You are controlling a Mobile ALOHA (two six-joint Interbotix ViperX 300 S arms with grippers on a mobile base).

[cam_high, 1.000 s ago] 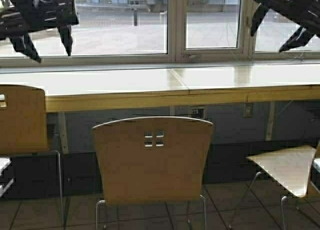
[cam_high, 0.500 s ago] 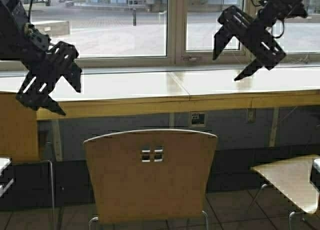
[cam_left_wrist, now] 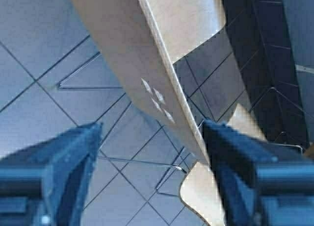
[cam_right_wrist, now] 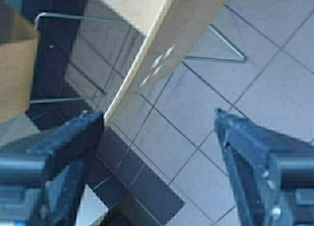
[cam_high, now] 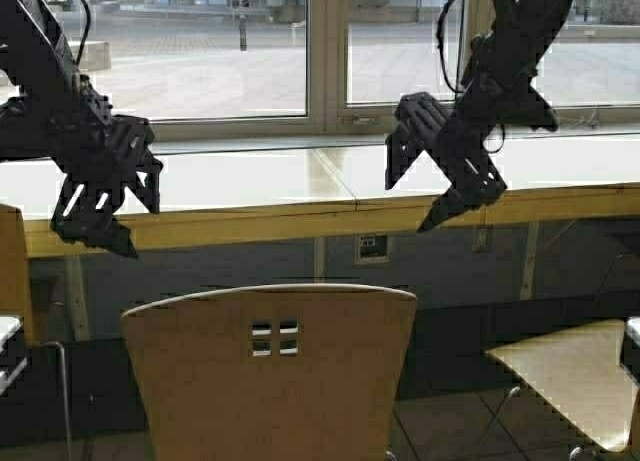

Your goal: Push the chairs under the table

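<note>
Both pairs of jaws stand wide apart and hold nothing. At the far left edge of the high view, only a strip of another chair shows. Next, the left gripper hangs in the air in front of the table, above the middle chair. This chair has its backrest toward the robot and stands before the table edge. The right gripper hangs over the table edge. Lower right, a third chair seat is seen.
</note>
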